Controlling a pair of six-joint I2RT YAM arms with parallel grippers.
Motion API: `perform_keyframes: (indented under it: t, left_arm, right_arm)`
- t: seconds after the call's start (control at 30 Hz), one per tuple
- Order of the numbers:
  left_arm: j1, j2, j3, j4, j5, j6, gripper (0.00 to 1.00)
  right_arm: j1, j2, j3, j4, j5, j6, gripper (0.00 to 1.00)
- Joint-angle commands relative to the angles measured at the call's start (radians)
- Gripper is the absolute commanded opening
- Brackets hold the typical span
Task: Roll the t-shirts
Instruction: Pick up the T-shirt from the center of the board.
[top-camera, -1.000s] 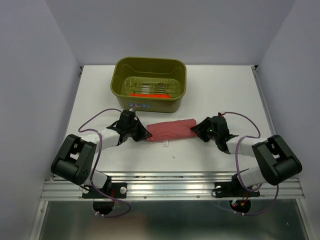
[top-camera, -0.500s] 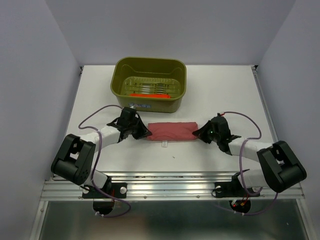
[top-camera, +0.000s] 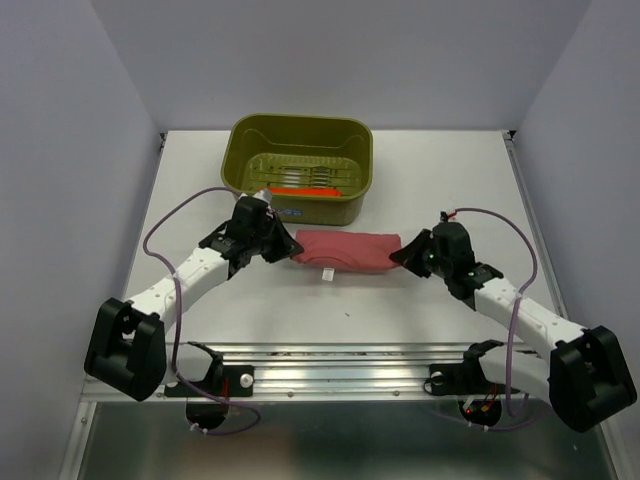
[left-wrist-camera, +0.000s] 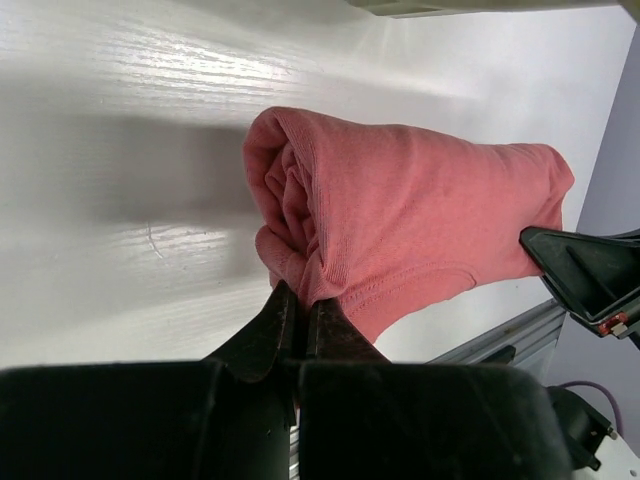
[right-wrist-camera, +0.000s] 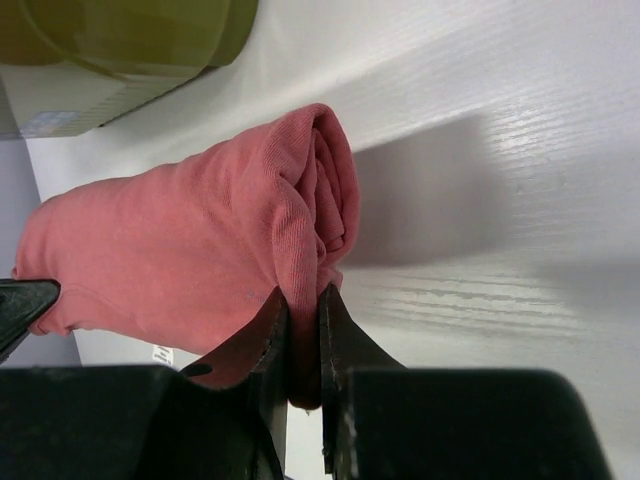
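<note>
Left gripper (left-wrist-camera: 298, 300): black fingers pressed together on the lower edge of one spiral end of the dusty rose cloth t-shirt roll (left-wrist-camera: 400, 220). They bite only the outer layers, so the coil is not crushed.

Right gripper (right-wrist-camera: 305, 300): jaws pinching the matching edge of the opposite end. With one grip at each end, the roll spans straight between the two tools. This likely keeps it from sagging or unwinding.

Beneath both grippers is the white table (top-camera: 430, 170). The shadow lies clear of the cloth in both wrist views, which suggests the roll is held well above the surface.

Just beyond the grippers stands the olive-green plastic tub (top-camera: 335, 208), with a bright orange-red slim t-shirt roll (top-camera: 300, 189) on its floor. The tub is probably the destination, which would explain a carrying hold parallel to its near wall.
</note>
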Motion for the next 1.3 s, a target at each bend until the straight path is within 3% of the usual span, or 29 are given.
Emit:
perform_keyframes:
  t: [0.0,0.37,0.63,0.97,1.27]
  left_arm:
    - [0.008,-0.065,0.070,-0.051,-0.051,0.038,0.00]
    - [0.006,-0.162,0.240,-0.202,-0.100,0.093,0.00]
    - [0.032,-0.082,0.501,-0.275,-0.150,0.186,0.00]
    - [0.178,0.174,0.857,-0.266,-0.100,0.297,0.00]
    - [0.311,0.480,1.134,-0.301,-0.009,0.352,0.00]
  right_arm:
    - [0.000,-0.049,0.066,-0.095,-0.011,-0.052,0.01]
    - [0.000,-0.173,0.243,-0.254,-0.002,-0.099,0.01]
    - [0.000,-0.092,0.479,-0.264,0.023,-0.161,0.01]
    - [0.000,0.259,0.792,-0.147,0.001,-0.213,0.01]
    - [0.031,0.613,1.094,-0.157,-0.014,-0.264,0.01]
